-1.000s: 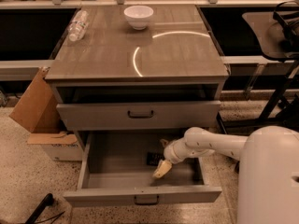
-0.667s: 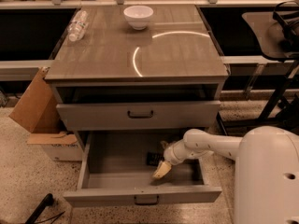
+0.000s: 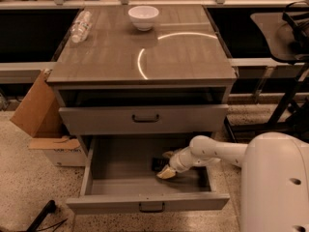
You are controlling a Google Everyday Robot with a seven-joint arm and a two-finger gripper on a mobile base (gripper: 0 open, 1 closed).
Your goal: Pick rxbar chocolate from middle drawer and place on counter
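The middle drawer is pulled open below the counter. The rxbar chocolate, a small dark bar, lies on the drawer's grey floor right of centre. My gripper reaches into the drawer from the right on a white arm. Its two tan fingers are spread, one behind the bar's right end and one in front of it. The bar rests on the floor between them, partly hidden by the wrist.
A white bowl and a clear plastic bottle sit at the back of the counter. The drawer above is slightly open. A cardboard box leans at the left. My white base stands at the right.
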